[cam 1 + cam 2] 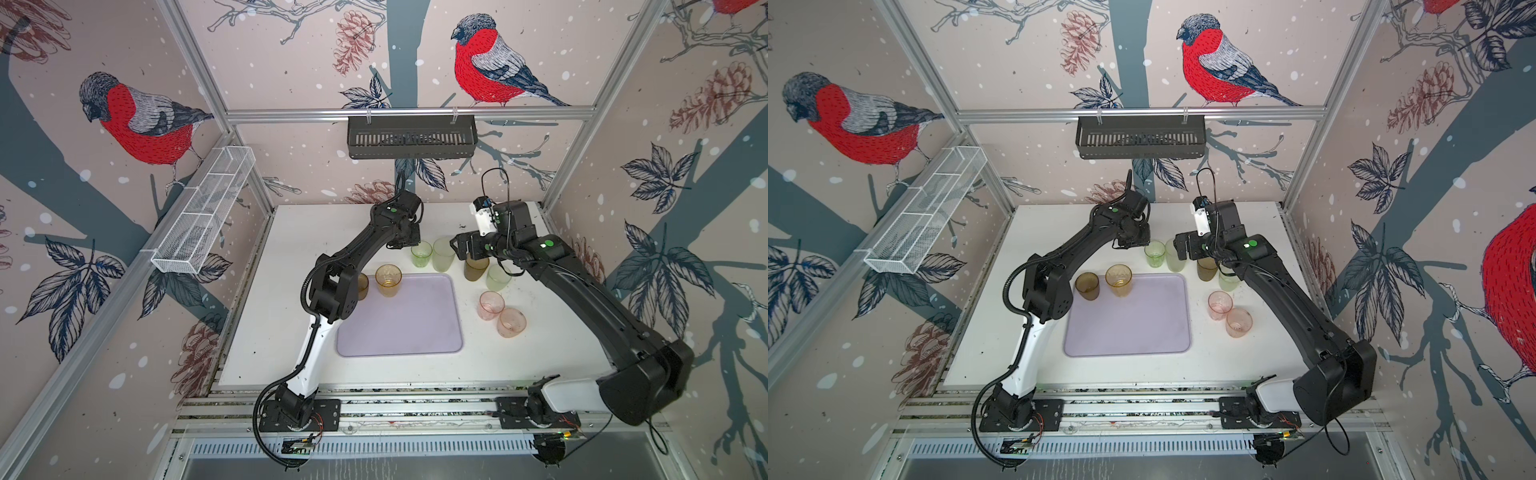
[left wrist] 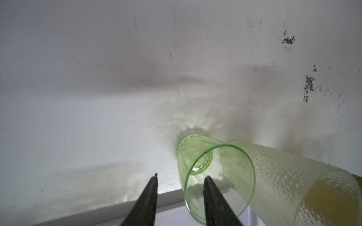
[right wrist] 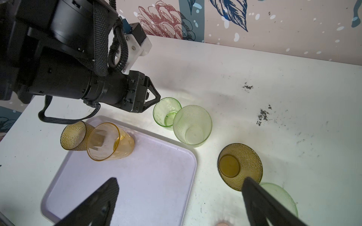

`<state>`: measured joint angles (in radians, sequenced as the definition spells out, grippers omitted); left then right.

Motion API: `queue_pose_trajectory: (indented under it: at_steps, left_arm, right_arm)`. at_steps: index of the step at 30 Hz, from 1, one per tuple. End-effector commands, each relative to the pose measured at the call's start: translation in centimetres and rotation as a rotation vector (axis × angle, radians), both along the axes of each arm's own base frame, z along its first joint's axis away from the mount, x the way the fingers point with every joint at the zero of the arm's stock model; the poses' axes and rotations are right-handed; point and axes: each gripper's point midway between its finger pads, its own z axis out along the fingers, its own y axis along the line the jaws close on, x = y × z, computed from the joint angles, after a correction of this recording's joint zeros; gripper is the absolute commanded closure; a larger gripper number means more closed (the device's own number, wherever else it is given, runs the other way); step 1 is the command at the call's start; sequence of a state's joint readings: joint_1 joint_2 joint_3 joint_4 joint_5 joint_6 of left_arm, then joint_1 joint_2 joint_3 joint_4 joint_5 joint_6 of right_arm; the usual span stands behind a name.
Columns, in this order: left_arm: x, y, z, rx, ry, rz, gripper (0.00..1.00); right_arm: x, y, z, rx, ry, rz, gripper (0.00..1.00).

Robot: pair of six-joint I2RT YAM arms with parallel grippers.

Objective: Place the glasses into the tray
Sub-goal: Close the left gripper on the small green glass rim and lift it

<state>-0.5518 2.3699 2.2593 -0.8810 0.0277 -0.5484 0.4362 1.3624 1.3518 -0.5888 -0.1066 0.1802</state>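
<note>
The lilac tray (image 1: 399, 332) lies mid-table. An amber glass (image 1: 388, 280) stands on its far left corner, and a brown glass (image 1: 1087, 286) stands on that corner too. Behind the tray are a small green glass (image 1: 421, 254) and a tall pale green glass (image 1: 443, 254). My left gripper (image 2: 181, 177) is open and straddles the small green glass's (image 2: 215, 176) rim, one finger inside, one outside. My right gripper (image 3: 180, 179) is wide open and empty, above the tray's edge beside another brown glass (image 3: 239, 166). A third green glass (image 1: 498, 277) and two pink glasses (image 1: 491, 305) stand to the right.
A black slotted basket (image 1: 411, 137) hangs on the back wall and a white mesh basket (image 1: 203, 216) on the left wall. The two wrists are close together above the glasses behind the tray. The white table (image 1: 291, 249) shows dark scuffs at the back right.
</note>
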Motion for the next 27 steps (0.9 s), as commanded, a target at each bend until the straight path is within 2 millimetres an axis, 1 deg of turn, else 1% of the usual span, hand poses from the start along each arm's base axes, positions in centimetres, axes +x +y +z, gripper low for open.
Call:
queue_pose_trajectory:
  at_steps: [1,9,19,24,27]
  left_arm:
    - [-0.5,-0.3,-0.5,0.005,0.019,-0.03,0.61]
    - [-1.0,-0.8,-1.5,0.004,0.03,-0.04,0.65]
    - [-1.1,-0.5,-2.4,0.023,0.038,-0.045,0.74]
    - [-1.2,-0.6,-2.7,0.023,0.046,-0.048,0.78]
    - [-1.1,-0.6,-2.8,0.025,0.05,-0.044,0.8]
  right_arm:
    - [0.0,-0.1,0.7,0.01,-0.031,-0.003,0.01]
    - [-0.1,-0.1,1.0,0.018,-0.036,-0.009,0.0]
    - [-0.1,0.0,0.8,0.016,-0.027,-0.008,0.0]
    - [-0.1,-0.2,1.4,0.015,-0.049,-0.008,0.01]
    - [0.1,-0.2,1.4,0.009,-0.055,-0.006,0.0]
